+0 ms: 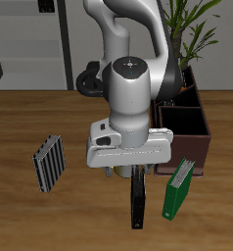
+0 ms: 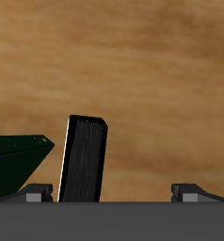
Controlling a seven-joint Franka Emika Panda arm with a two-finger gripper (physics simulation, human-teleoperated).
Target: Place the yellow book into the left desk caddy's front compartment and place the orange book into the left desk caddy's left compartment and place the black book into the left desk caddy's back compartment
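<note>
Arm hangs over black book (image 1: 138, 199) on the wooden table (image 1: 21, 211).
Gripper (image 1: 127, 175) jaws wide apart, holding nothing; book lies near the front edge, beside a green book (image 1: 177, 188); caddy (image 1: 184, 125) farther back.

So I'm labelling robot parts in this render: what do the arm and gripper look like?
The arm has rounded, glossy pale grey-white segments with dark joints. The gripper has a wide, boxy white hand body. In the wrist view its fingers show as small grey tips. No cables are visible.
</note>
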